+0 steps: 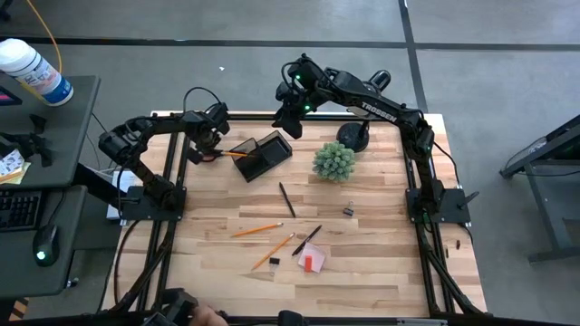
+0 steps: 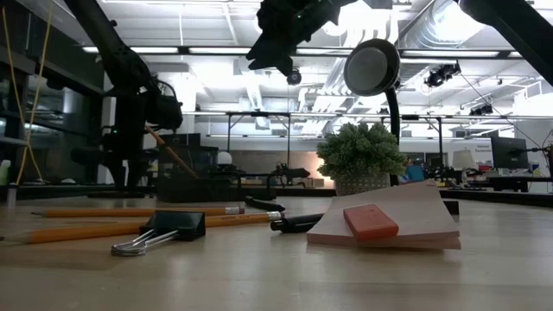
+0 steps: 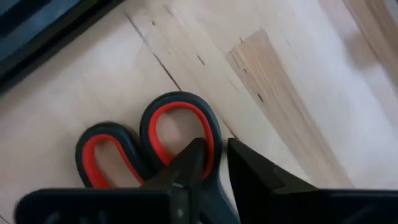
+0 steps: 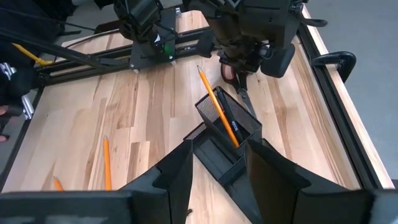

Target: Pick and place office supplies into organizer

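Observation:
The orange-handled scissors [image 3: 155, 149] lie flat on the table at the far left, beside the organizer [image 1: 263, 154]. My left gripper [image 3: 217, 158] points down at their handles and is closing on one loop. A pencil [image 4: 214, 99] stands slanted in the dark mesh organizer [image 4: 227, 134]. My right gripper [image 4: 217, 171] hangs open above the organizer with nothing between its fingers. Two pencils [image 1: 256, 229], two black pens [image 1: 286, 199], binder clips [image 1: 348, 211] and a pink sticky-note pad [image 1: 312, 261] lie loose on the table. My left gripper has the rim of one handle loop [image 3: 216, 140] between its two fingers, one fingertip [image 3: 194, 155] over the loop's hole and the other [image 3: 245, 162] outside it. The fingers come from above, pointing down. The scissors lie flat on the wood.
A green spiky plant [image 1: 333, 161] and the black desk lamp's base [image 1: 353, 136] stand to the right of the organizer. The lamp's head [image 2: 371, 65] rises over the plant. The table's frame rail [image 3: 37, 25] runs close behind the scissors.

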Robot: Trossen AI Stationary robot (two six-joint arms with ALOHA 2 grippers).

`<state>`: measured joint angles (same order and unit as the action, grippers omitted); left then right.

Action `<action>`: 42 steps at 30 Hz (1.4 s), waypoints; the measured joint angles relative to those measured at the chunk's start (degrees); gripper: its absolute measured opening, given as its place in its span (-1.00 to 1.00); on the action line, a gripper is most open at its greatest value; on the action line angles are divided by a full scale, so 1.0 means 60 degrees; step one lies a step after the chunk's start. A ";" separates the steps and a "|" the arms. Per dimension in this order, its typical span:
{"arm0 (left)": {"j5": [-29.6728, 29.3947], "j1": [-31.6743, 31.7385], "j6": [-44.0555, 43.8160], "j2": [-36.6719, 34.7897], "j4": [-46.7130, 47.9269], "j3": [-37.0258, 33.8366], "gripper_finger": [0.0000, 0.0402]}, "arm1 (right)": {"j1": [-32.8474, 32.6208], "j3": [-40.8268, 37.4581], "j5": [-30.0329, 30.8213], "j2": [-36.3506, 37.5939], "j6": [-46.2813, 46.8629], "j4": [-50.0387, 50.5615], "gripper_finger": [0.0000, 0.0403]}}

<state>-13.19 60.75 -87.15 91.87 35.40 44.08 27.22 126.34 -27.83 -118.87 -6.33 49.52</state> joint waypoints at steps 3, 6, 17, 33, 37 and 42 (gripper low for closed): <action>0.0002 0.0000 0.0318 0.0008 0.0002 0.0014 -0.76 | 0.0000 0.0000 0.0000 0.0000 0.0019 0.0007 -0.31; -0.0006 0.0000 0.0434 0.0012 -0.0016 0.0014 -0.77 | 0.0000 0.0000 0.0000 0.0000 0.0015 0.0081 -0.31; 0.0094 -0.0007 0.1262 -0.0615 0.0294 0.0010 -0.95 | 0.0000 0.0000 0.0000 0.0000 -0.0021 0.0176 -0.31; -0.1476 0.0000 0.2603 -0.1930 -0.0926 0.0017 -0.99 | 0.0000 0.0000 0.0000 0.0000 -0.0120 0.0309 -0.31; -0.2004 0.0000 0.3582 -0.2145 -0.1904 0.0017 -0.99 | 0.0000 0.0000 0.0000 0.0000 -0.0127 0.0413 -0.31; -0.2078 0.0000 0.5411 -0.2395 -0.3707 0.0021 -1.00 | 0.0027 0.0000 0.0042 0.0002 -0.0254 0.0613 -0.31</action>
<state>-25.66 60.75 -54.69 77.50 13.15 44.21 27.39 126.34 -27.59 -118.86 -7.86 53.20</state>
